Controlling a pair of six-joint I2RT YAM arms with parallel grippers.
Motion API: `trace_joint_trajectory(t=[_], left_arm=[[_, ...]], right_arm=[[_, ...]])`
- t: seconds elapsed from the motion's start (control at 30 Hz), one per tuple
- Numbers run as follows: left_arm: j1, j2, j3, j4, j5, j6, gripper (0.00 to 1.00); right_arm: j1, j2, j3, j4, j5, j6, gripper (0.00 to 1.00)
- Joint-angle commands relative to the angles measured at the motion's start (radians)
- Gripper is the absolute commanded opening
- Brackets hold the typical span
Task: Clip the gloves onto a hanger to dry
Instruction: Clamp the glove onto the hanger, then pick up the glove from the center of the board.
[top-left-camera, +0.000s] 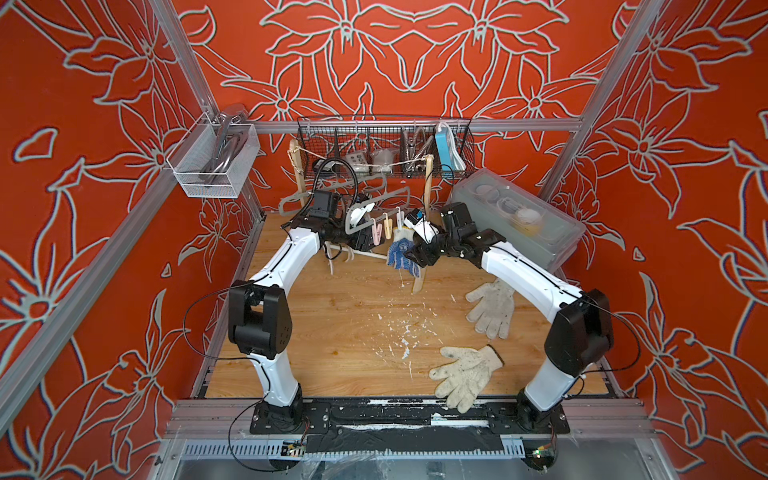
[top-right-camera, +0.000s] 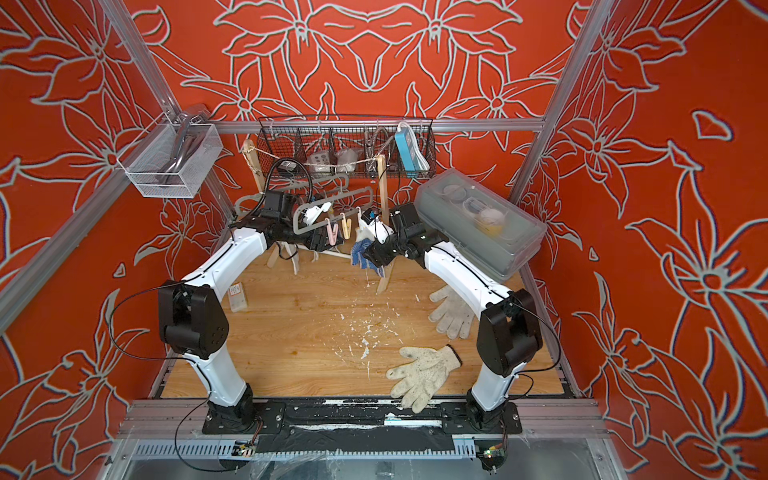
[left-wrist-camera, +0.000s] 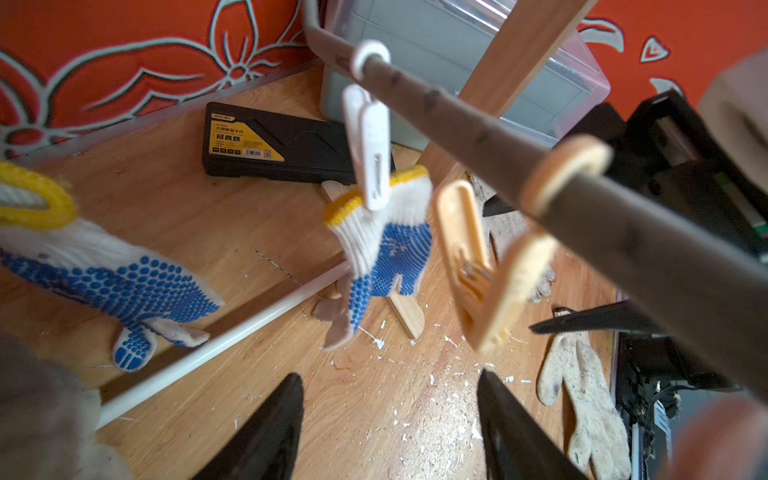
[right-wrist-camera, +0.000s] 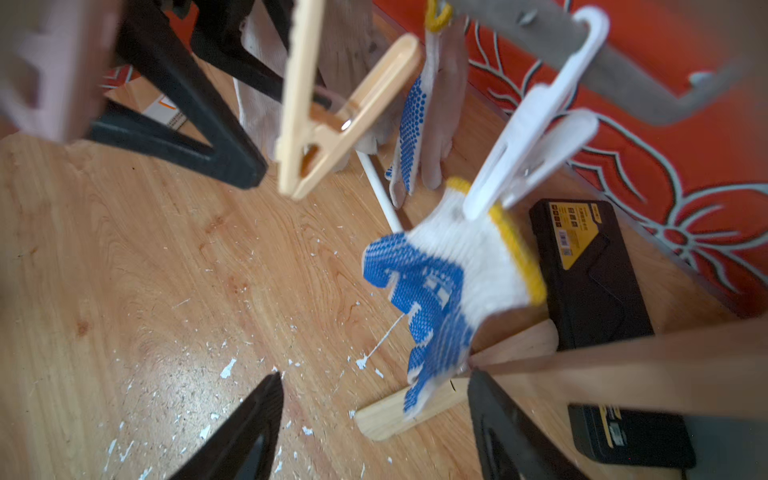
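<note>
A blue-dotted glove (top-left-camera: 400, 254) with a yellow-edged cuff hangs from a white clip (left-wrist-camera: 371, 145) on the grey hanger (left-wrist-camera: 478, 133); it looks blurred (right-wrist-camera: 440, 282). My right gripper (right-wrist-camera: 374, 376) is open just below it, and the glove's fingertips dangle near one finger. My left gripper (left-wrist-camera: 390, 378) is open and empty, under the hanger bar beside an empty orange clip (left-wrist-camera: 478, 266). Another blue-dotted glove (left-wrist-camera: 116, 282) hangs further along. Two off-white gloves (top-left-camera: 492, 307) (top-left-camera: 465, 374) lie flat on the table, right of centre.
A grey lidded bin (top-left-camera: 515, 216) stands at the back right, with a black case (left-wrist-camera: 282, 145) on the table beside it. The wooden stand (top-left-camera: 426, 187) holds the hanger. A wire basket (top-left-camera: 386, 145) hangs behind. White flakes (top-left-camera: 403, 332) litter the table.
</note>
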Motion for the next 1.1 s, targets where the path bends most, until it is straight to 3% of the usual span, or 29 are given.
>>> trace_joint_trajectory(t=[0.0, 0.2, 0.47, 0.83, 1.07], left_arm=[[0.006, -0.020, 0.019, -0.001, 0.030, 0.024, 0.66], [0.006, -0.020, 0.013, 0.038, 0.039, 0.006, 0.66], [0.015, -0.024, 0.012, 0.073, 0.036, -0.006, 0.66], [0.015, -0.035, -0.017, 0.129, 0.050, -0.046, 0.66], [0.016, -0.041, -0.034, 0.159, 0.075, -0.077, 0.66]], right_arm=[[-0.019, -0.061, -0.062, -0.010, 0.046, 0.057, 0.75], [-0.110, -0.192, -0.209, 0.007, 0.054, 0.253, 0.72], [-0.302, -0.305, -0.431, -0.024, 0.252, 0.374, 0.67], [-0.526, -0.253, -0.550, 0.011, 0.454, 0.479, 0.66], [-0.573, -0.202, -0.618, 0.039, 0.483, 0.502, 0.67]])
